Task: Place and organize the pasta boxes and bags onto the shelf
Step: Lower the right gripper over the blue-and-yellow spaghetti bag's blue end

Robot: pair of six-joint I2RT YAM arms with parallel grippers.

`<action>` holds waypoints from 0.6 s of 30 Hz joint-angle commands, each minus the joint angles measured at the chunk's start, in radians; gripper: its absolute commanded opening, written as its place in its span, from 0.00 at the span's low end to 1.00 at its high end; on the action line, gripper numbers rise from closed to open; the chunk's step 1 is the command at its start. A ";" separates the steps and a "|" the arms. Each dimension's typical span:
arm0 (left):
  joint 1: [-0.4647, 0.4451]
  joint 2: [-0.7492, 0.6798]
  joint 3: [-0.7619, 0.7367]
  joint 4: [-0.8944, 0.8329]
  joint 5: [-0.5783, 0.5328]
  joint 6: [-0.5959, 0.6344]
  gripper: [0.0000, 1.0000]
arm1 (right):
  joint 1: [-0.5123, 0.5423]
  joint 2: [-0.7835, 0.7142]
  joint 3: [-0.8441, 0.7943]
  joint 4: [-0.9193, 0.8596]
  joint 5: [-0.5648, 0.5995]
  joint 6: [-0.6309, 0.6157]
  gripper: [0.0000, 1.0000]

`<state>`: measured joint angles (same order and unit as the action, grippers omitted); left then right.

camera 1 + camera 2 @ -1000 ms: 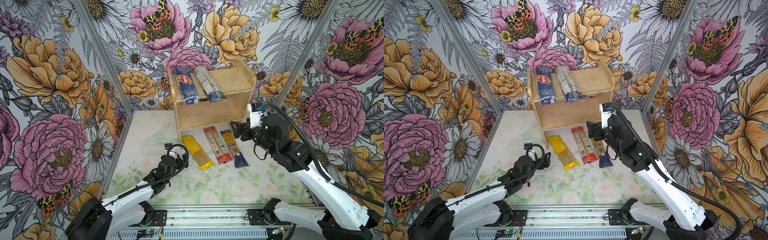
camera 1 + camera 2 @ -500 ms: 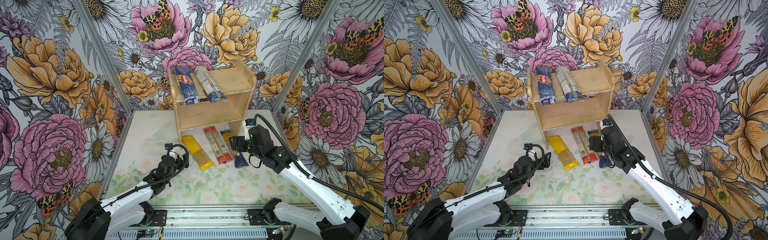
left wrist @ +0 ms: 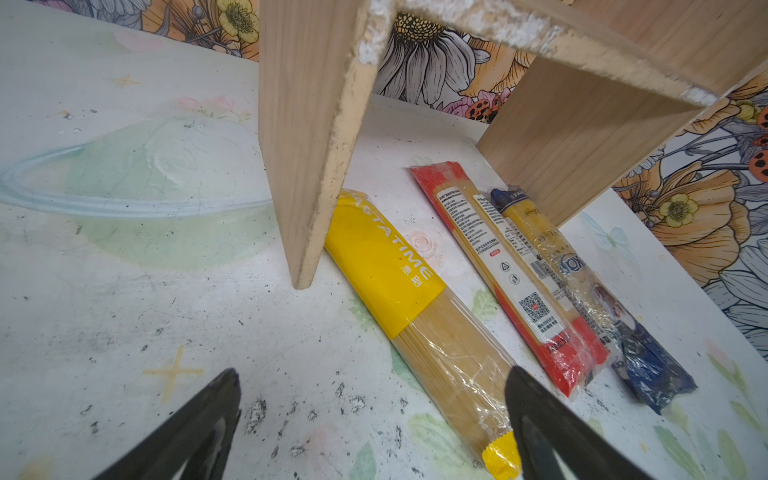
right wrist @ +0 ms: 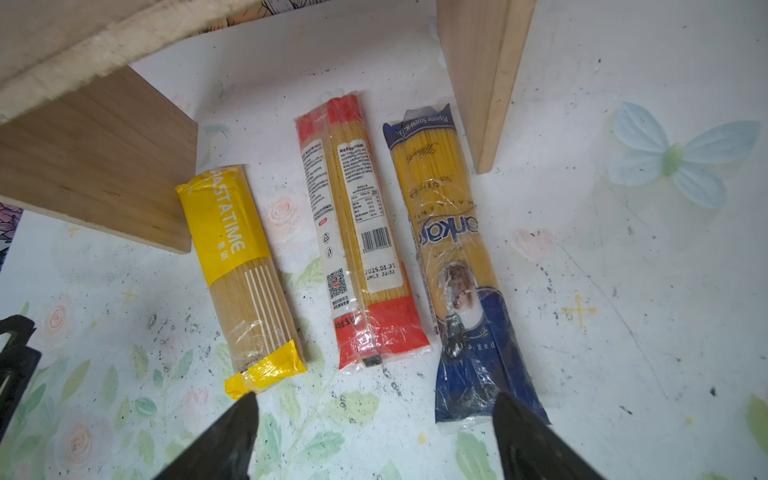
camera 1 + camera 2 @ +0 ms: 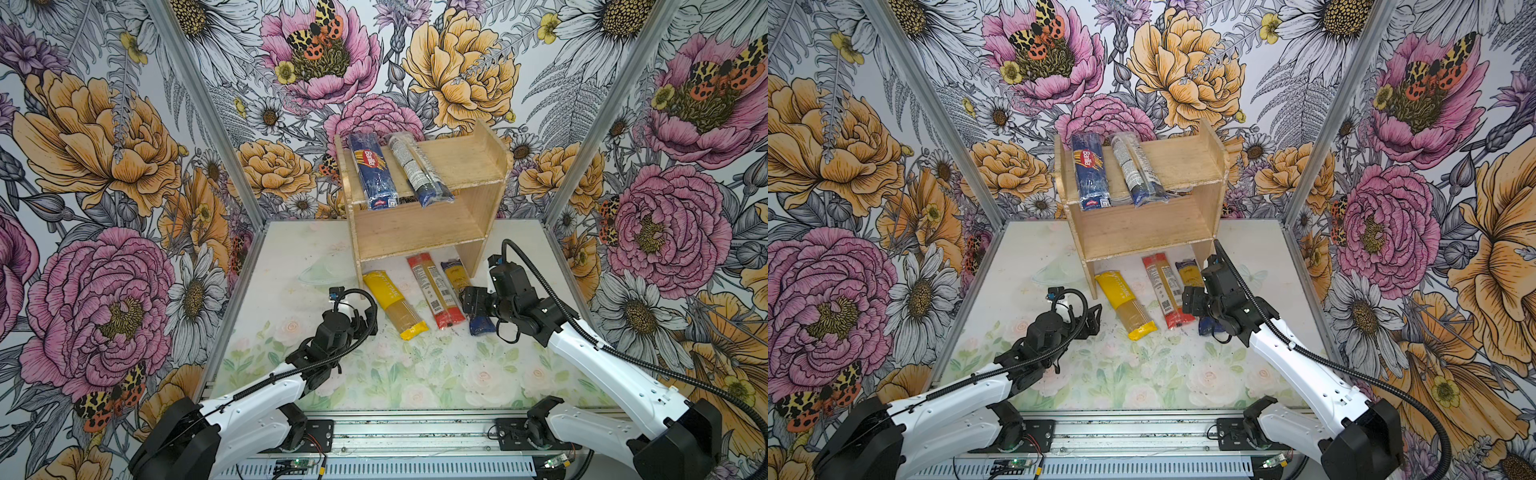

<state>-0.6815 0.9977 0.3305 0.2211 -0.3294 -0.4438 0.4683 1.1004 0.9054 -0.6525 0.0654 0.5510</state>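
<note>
The wooden shelf (image 5: 465,162) (image 5: 1183,162) stands at the back. On its top tier lie a dark blue Barilla pack (image 5: 371,170) and a clear pack with a white label (image 5: 417,170). On the table, partly under the shelf, lie a yellow-ended pack (image 5: 394,303) (image 4: 241,270), a red-ended pack (image 5: 434,291) (image 4: 357,232) and a yellow-and-blue pack (image 5: 457,282) (image 4: 453,249). My right gripper (image 5: 471,301) (image 4: 376,399) hangs open well above the near ends of the red and yellow-and-blue packs, holding nothing. My left gripper (image 5: 365,318) (image 3: 372,374) is open and empty, low beside the yellow-ended pack's near end.
The shelf's side panels (image 3: 307,124) (image 4: 482,75) stand on the table on either side of the three packs. Floral walls close in the left, back and right. A metal rail (image 5: 395,432) runs along the front edge.
My right arm has come down from shelf height and drawn back to well above the near ends of the packs on the table, its jaws widening. The left arm has not moved.
</note>
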 commanded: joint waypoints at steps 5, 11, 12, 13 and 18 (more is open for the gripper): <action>-0.009 0.021 -0.004 0.004 -0.009 -0.016 0.99 | -0.039 0.032 -0.064 0.008 -0.029 0.030 0.92; -0.009 0.033 0.001 0.004 -0.014 -0.017 0.99 | -0.074 0.086 -0.098 0.011 -0.033 0.034 0.96; -0.009 0.037 0.002 0.003 -0.013 -0.019 0.99 | -0.078 0.094 -0.101 0.013 -0.034 0.034 0.96; -0.008 0.040 0.004 0.004 -0.012 -0.019 0.99 | -0.083 0.103 -0.104 0.014 -0.033 0.032 0.96; -0.009 0.059 0.013 0.004 -0.010 -0.019 0.99 | -0.104 0.133 -0.121 0.025 -0.032 0.030 0.96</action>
<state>-0.6846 1.0473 0.3309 0.2211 -0.3298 -0.4473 0.3756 1.2221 0.7944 -0.6514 0.0360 0.5690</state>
